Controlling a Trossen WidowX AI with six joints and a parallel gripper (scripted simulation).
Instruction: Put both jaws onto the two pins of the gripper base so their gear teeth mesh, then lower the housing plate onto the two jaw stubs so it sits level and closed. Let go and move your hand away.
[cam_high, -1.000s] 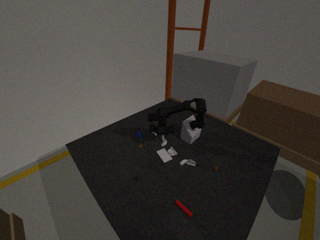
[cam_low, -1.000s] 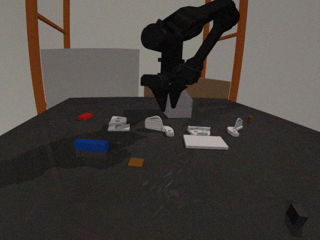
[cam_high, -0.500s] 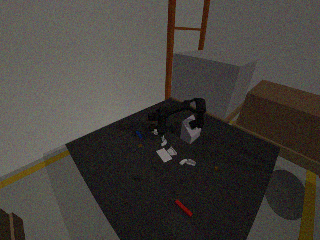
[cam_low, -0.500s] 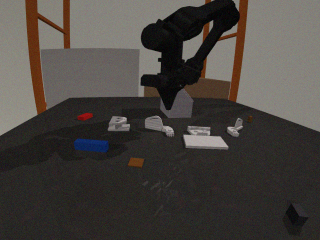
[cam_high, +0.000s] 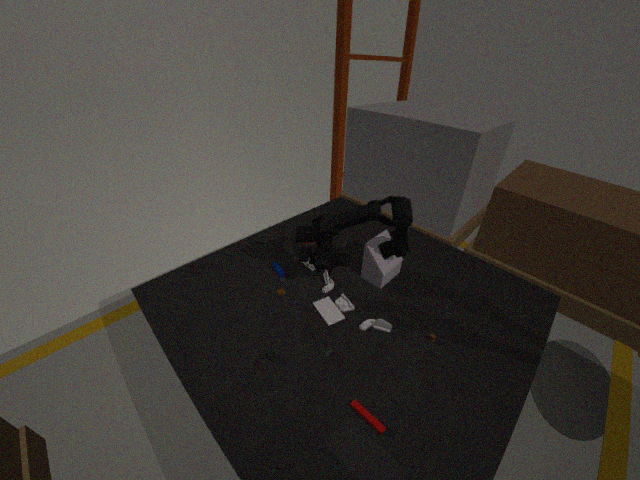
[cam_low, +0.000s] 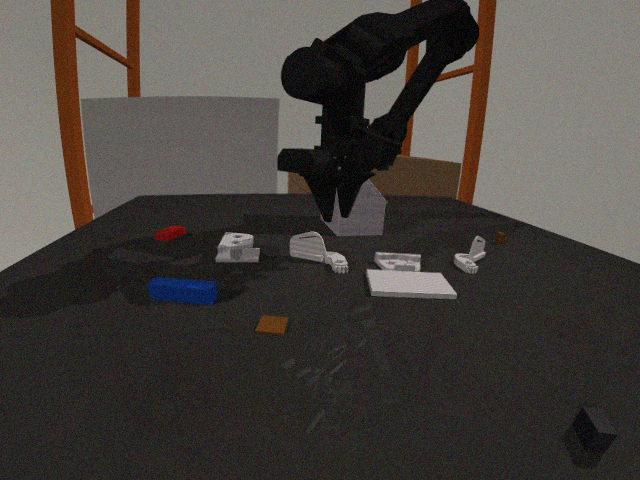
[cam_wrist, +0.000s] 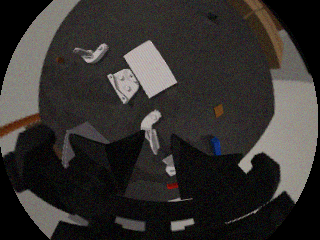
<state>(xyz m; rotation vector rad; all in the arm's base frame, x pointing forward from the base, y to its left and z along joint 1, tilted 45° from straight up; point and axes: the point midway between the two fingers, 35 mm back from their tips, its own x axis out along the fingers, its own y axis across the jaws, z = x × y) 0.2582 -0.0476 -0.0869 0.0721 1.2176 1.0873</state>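
My gripper (cam_low: 337, 218) (cam_wrist: 158, 134) is partly open and empty, above the mat. One white toothed jaw (cam_high: 327, 284) (cam_low: 307, 246) (cam_wrist: 151, 120) lies on the mat below and in front of the fingers. The other jaw (cam_high: 382, 325) (cam_low: 466, 262) (cam_wrist: 92, 54) lies apart, far right in the exterior view. Between them a low white piece with small pins (cam_high: 343, 302) (cam_low: 395, 263) (cam_wrist: 125, 86), apparently the gripper base, lies beside a flat white slab (cam_high: 328, 310) (cam_low: 410, 284) (cam_wrist: 150, 69). A stepped white piece with two dark holes (cam_low: 235, 248) (cam_wrist: 170, 167), possibly the housing plate, is partly hidden by a finger in the wrist view.
A pale angular block (cam_high: 381, 266) (cam_low: 361, 211) stands behind the gripper in the exterior view. A blue block (cam_high: 278, 269) (cam_low: 182, 290), an orange tile (cam_low: 271, 324) (cam_wrist: 218, 110), a small orange block (cam_low: 500, 238), a red block (cam_low: 170, 233) and a black wedge (cam_low: 589, 431) also lie around.
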